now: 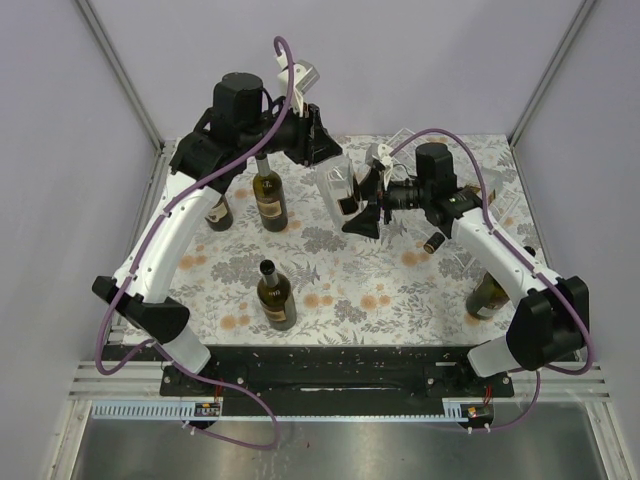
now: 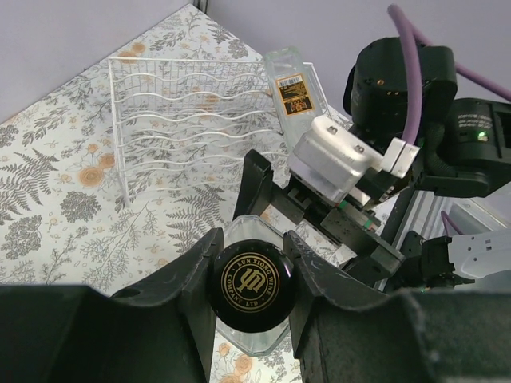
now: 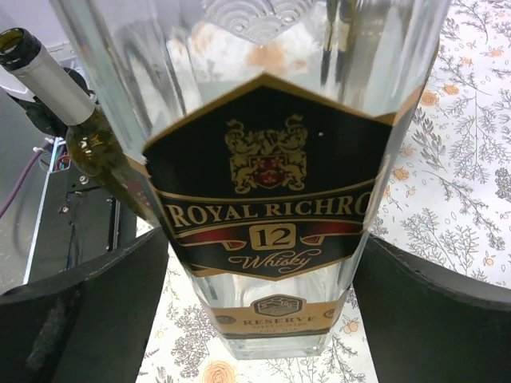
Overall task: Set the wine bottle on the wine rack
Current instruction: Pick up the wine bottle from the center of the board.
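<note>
Left claw pinched tight on the black cap of the clear bottle. Bottle held in the air over the floral table, at 1 o'clock of a standing green bottle. Right claw spread wide, fingers flanking the labelled body; contact with the glass unclear. Rack stands on the table at 11 o'clock of the cap in the left wrist view, apart from the bottle.
</note>
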Available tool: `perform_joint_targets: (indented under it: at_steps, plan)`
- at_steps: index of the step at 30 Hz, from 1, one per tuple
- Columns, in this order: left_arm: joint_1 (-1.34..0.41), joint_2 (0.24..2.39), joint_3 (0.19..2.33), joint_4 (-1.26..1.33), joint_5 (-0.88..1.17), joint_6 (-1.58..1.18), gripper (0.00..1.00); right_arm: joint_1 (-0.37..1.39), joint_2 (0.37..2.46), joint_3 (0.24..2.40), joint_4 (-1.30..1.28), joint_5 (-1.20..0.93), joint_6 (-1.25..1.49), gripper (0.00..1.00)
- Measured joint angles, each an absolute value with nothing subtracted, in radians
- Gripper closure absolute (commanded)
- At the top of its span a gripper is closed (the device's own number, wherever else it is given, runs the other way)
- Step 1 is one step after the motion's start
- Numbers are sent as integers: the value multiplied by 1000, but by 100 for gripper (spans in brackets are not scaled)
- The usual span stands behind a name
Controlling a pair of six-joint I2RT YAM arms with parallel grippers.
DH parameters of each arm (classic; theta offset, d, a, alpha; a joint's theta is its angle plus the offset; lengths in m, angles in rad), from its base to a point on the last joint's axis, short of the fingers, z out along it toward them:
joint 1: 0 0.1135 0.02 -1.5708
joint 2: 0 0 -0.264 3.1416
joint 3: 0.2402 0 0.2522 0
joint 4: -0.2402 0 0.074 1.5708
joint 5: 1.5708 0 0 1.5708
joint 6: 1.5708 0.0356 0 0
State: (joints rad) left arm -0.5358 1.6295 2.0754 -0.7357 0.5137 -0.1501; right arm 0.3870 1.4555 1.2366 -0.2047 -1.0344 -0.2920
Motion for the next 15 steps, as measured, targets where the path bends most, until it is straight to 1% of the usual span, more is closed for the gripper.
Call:
perform_joint_targets:
  at_steps: [7, 10, 12, 13, 15]
  plan:
    - [-536, 1626, 2068, -696, 528, -174, 100, 394, 1458, 1171, -107, -1041, -263, 1]
    - [-536, 1622, 2067, -686, 539, -187, 100, 395, 1459, 1157, -62, -1044, -250, 12]
    - [-536, 1618, 2064, -680, 546, -193, 100, 395, 1459, 1155, -39, -1055, -241, 26]
    - [-536, 1613, 2057, -675, 548, -195, 100, 395, 1459, 1155, -32, -1060, -239, 34]
    - [-536, 1605, 2043, -669, 549, -196, 100, 395, 1459, 1155, -23, -1073, -248, 45]
